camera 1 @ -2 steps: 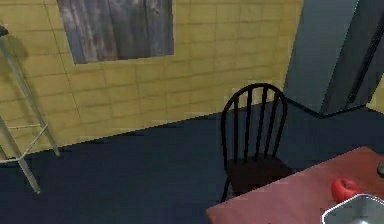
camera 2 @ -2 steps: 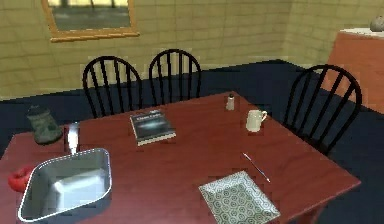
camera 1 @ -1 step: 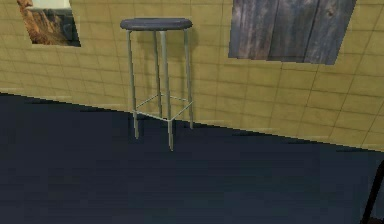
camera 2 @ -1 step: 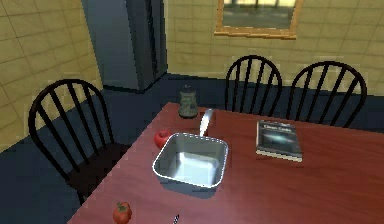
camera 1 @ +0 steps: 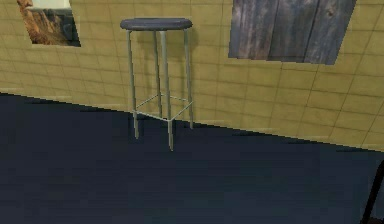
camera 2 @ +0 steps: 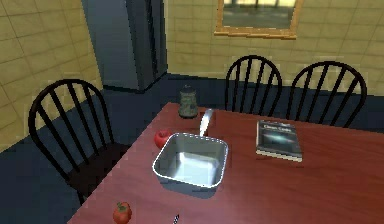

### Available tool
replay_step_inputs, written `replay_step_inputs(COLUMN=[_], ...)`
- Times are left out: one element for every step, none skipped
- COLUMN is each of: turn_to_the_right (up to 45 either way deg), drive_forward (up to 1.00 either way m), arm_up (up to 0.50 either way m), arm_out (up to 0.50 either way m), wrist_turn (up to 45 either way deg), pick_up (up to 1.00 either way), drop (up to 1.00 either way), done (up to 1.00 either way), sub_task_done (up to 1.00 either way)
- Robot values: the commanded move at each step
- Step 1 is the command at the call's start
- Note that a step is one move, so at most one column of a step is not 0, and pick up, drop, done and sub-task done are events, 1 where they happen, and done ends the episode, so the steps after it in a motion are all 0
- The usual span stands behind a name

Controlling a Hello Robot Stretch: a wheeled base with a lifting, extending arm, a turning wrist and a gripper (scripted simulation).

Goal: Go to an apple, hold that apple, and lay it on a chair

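Observation:
In the arm side view a small red apple (camera 2: 160,138) lies on the reddish wooden table (camera 2: 300,190), against the left corner of a square metal pan (camera 2: 192,162). A second small red fruit (camera 2: 122,212) lies near the table's front left corner. A black spindle-back chair (camera 2: 70,130) stands at the table's left side. Two more black chairs (camera 2: 252,85) (camera 2: 328,95) stand along the far side.
On the table are a dark book (camera 2: 278,140) and a dark jar (camera 2: 187,100). A grey fridge (camera 2: 125,45) stands at the back left. In the forward view a tall metal stool (camera 1: 157,25) stands on dark floor before a yellow tiled wall.

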Motion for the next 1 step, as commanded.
replay_step_inputs(turn_to_the_right=[0.0], drive_forward=[0.00], arm_up=[0.38], arm_out=[0.00], wrist_turn=[0.0], pick_up=[0.00], drop=[0.00], done=[0.00], sub_task_done=[0.00])
